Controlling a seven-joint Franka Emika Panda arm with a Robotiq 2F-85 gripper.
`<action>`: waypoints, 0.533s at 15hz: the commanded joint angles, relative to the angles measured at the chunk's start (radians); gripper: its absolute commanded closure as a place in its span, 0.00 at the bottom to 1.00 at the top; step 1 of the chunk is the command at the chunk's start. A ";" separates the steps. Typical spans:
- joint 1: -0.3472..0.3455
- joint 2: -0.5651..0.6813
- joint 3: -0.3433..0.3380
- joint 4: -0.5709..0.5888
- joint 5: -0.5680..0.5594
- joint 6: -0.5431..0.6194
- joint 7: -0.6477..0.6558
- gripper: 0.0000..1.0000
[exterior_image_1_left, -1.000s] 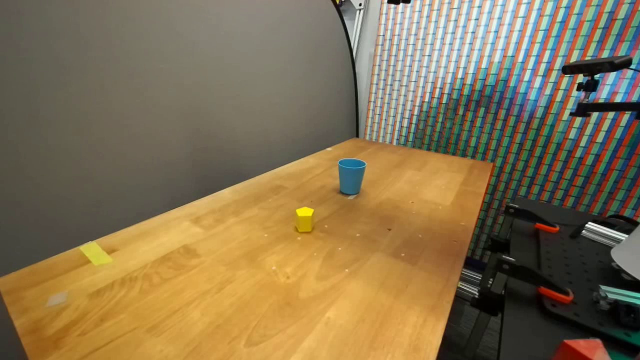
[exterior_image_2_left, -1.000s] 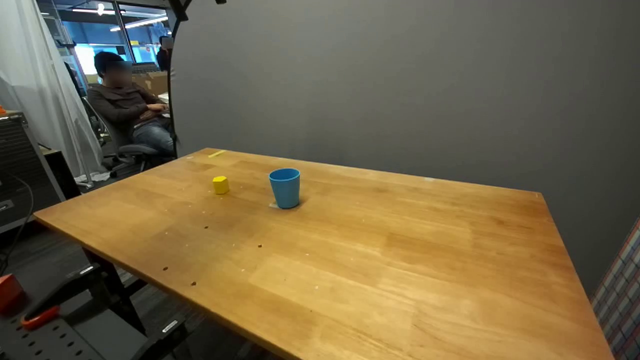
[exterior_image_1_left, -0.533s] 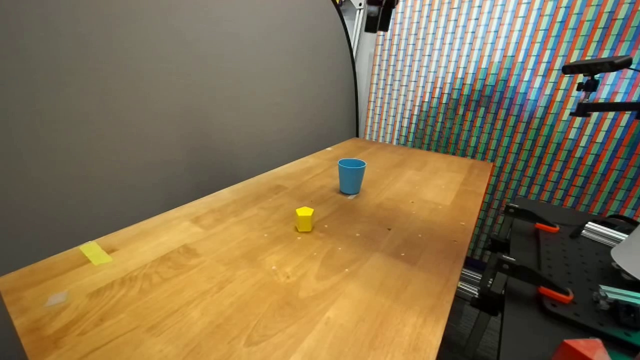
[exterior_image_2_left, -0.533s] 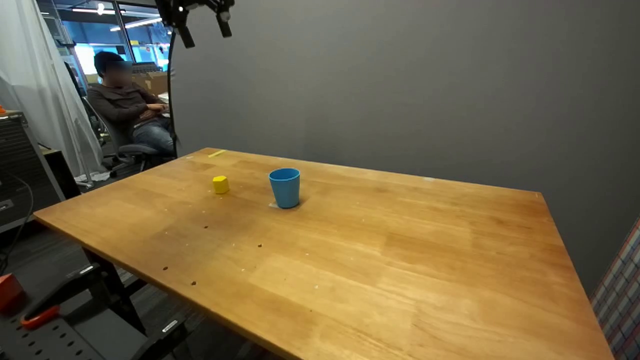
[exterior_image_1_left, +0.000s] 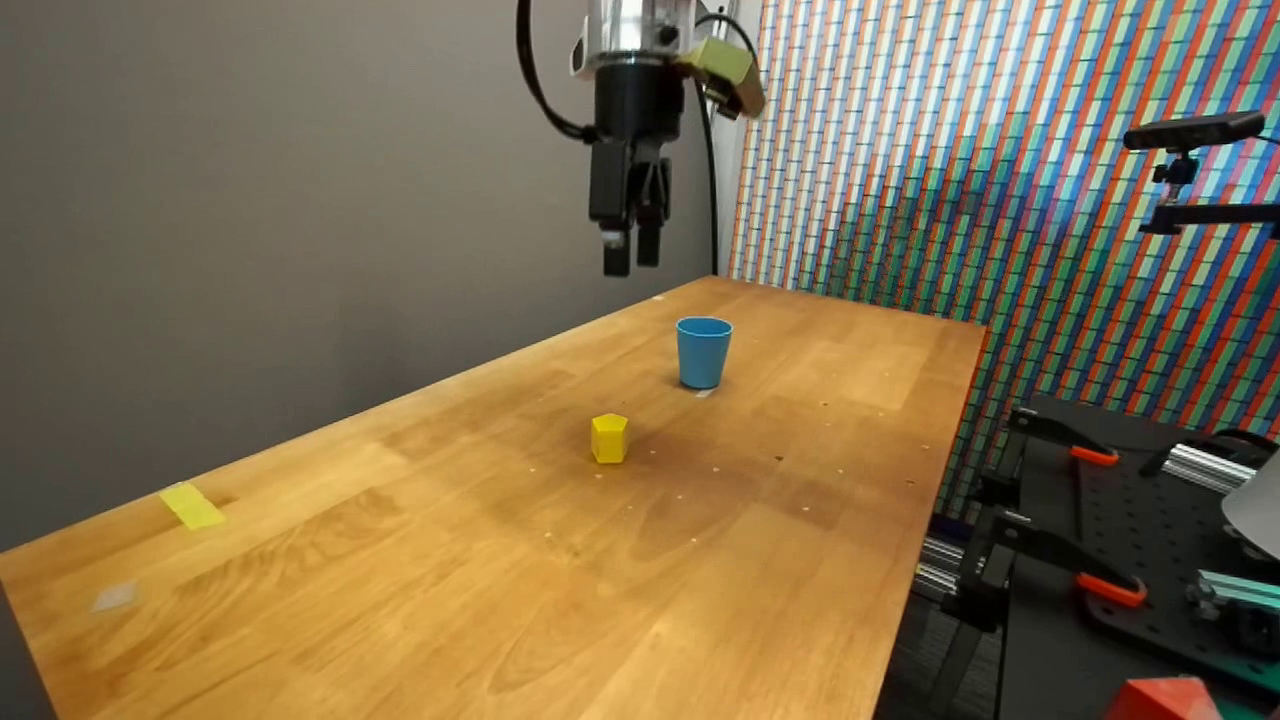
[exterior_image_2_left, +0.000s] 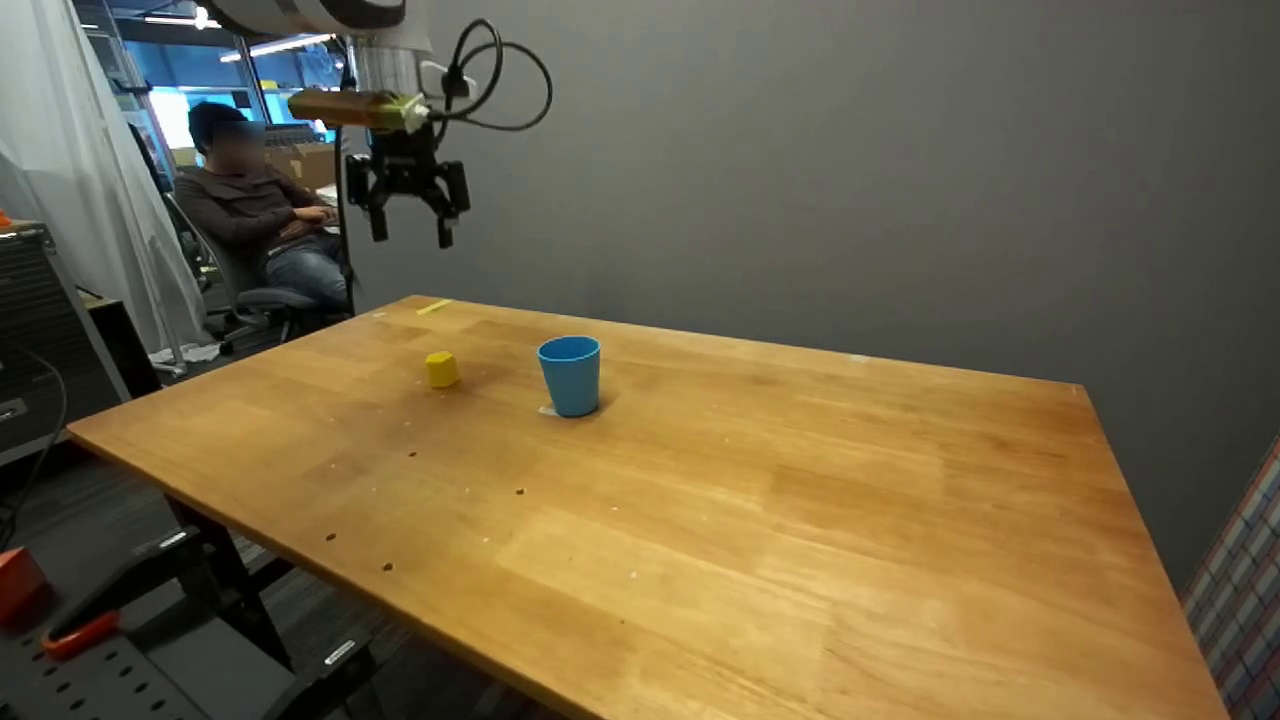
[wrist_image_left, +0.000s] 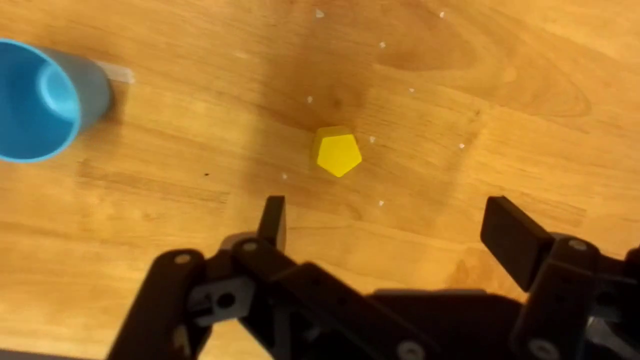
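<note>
Two fingers (wrist_image_left: 515, 240) spread wide, the claw (exterior_image_2_left: 412, 234) hangs high over the counter (exterior_image_2_left: 800, 520)! Yellow block (wrist_image_left: 339, 155) standing on it below, blue cup (exterior_image_2_left: 572, 382) near it but apart; beyond the edge, a black clamp (exterior_image_2_left: 318, 684) shows a white label (exterior_image_2_left: 340, 652), too small to read.

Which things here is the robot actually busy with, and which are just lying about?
Probably in the job:
gripper, open and empty
yellow block, nearest the gripper
blue cup, standing near the block

Probably just lying about:
yellow tape on the table
red object off the table, partly cut off
</note>
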 joint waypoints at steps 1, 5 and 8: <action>0.014 0.186 0.022 0.153 0.034 -0.036 -0.030 0.00; 0.070 0.294 -0.006 0.218 -0.038 -0.054 0.063 0.00; 0.108 0.345 -0.047 0.242 -0.112 -0.077 0.146 0.00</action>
